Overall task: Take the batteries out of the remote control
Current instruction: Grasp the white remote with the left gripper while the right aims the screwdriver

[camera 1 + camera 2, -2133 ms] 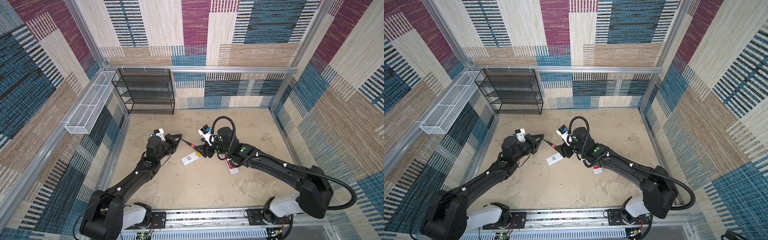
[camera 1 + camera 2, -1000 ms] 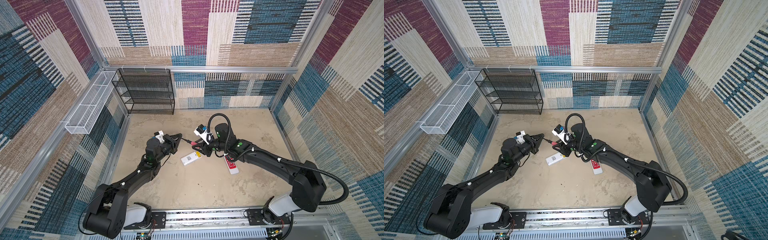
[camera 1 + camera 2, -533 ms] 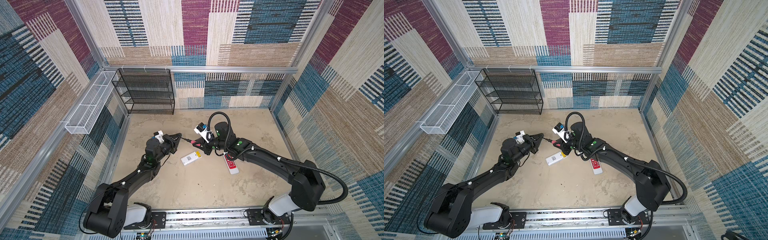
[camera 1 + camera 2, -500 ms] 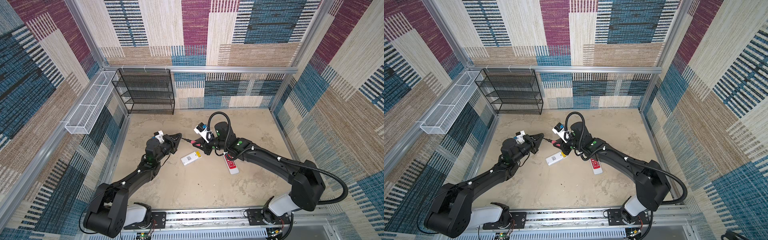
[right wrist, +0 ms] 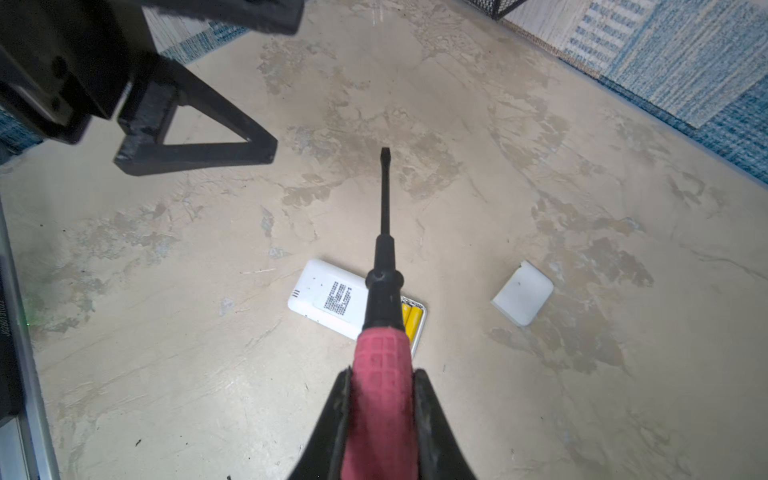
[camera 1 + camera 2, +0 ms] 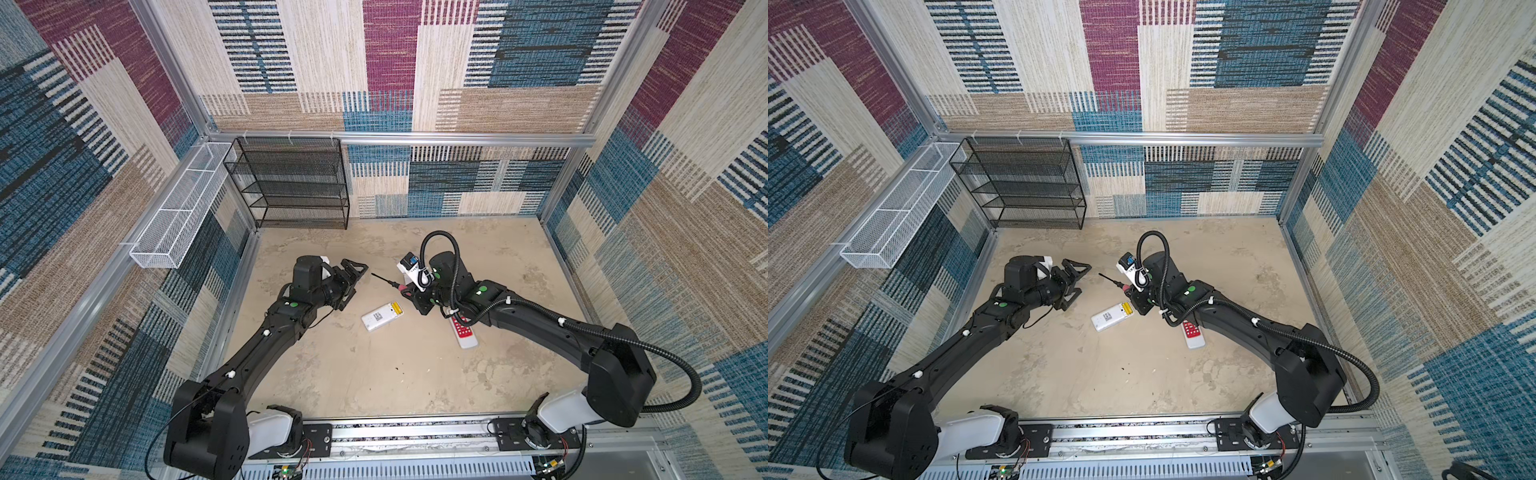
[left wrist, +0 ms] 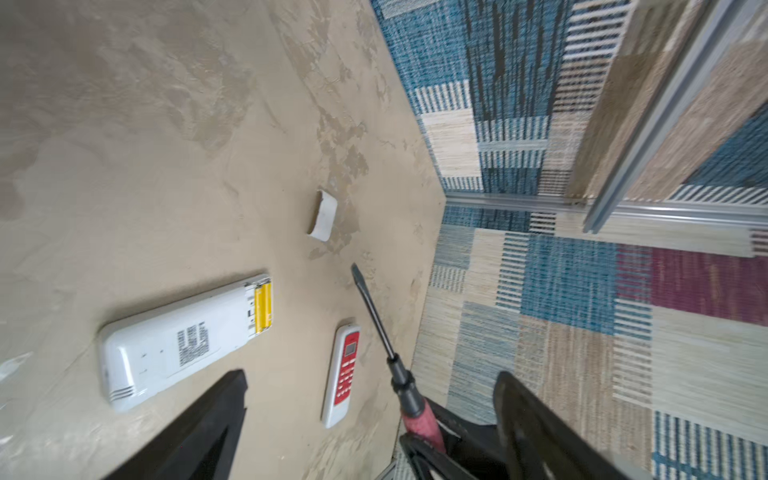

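A: Batteries (image 5: 409,320), where?

B: Seated side by side in the open bay at one end of the white remote (image 7: 178,336), lying back-up on the table (image 6: 374,374). Two yellow cylinders showing, smooth and glossy. No green ones in sight.

A: And the lid?

B: Off. Small white cover (image 5: 523,293), thin plastic with rounded corners, flat on the table and well apart from the remote.

A: Right gripper (image 5: 381,376)?

B: Clamped on the red handle of the screwdriver (image 5: 381,291). Ribbed, rubbery grip between the fingers; thin black shaft with a flat tip pointing forward, up off the table and over the remote. Probably held so for prying, the bay looking too snug for broad fingers.

A: Left gripper (image 6: 352,281)?

B: Spread wide, holding nothing, hovering near the tip and facing it. Perhaps placed to pin the remote down; only a guess.

A: Second remote (image 6: 464,332)?

B: Slim, white with red buttons, face up beside the right arm. Back hidden, so impossible to tell about its bay.

A: Table?

B: Hard, beige, mottled with worn patches. Smooth enough to let a round battery roll.
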Robot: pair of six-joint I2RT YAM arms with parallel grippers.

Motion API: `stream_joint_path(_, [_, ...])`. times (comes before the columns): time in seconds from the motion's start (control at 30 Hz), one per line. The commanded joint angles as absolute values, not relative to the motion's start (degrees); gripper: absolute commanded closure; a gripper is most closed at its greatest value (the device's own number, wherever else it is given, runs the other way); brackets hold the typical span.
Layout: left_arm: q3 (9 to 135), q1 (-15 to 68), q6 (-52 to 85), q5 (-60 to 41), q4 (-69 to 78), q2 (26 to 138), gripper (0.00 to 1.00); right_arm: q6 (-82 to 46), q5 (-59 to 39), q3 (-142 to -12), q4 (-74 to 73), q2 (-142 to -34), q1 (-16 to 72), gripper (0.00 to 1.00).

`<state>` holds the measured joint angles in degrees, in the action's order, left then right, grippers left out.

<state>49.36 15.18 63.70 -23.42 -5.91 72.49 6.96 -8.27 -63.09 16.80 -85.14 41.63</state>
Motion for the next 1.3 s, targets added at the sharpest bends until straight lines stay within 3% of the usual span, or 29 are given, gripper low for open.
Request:
stream_joint_path(0.0, [53.7,15.2,49.5,-18.2,-24.3,74.3,0.06,7.1,-3.7,-61.7,18.4,-83.5,41.8,1.00])
stream_joint_path(0.37, [61.6,16.5,32.6,-12.0,-35.5,80.9,0.08,1.9,1.2,-58.0,28.1,-80.8,45.4,1.00])
stream_joint_path(0.9, [65.1,27.0,9.5,1.9,-40.5,89.2,0.12,-1.5,3.4,-56.5,32.3,-79.3,45.4,1.00])
stream_joint_path(1.27, [64.6,27.2,-8.3,-5.4,-35.3,91.9,0.11,-1.2,1.9,-54.8,30.8,-78.3,45.4,1.00])
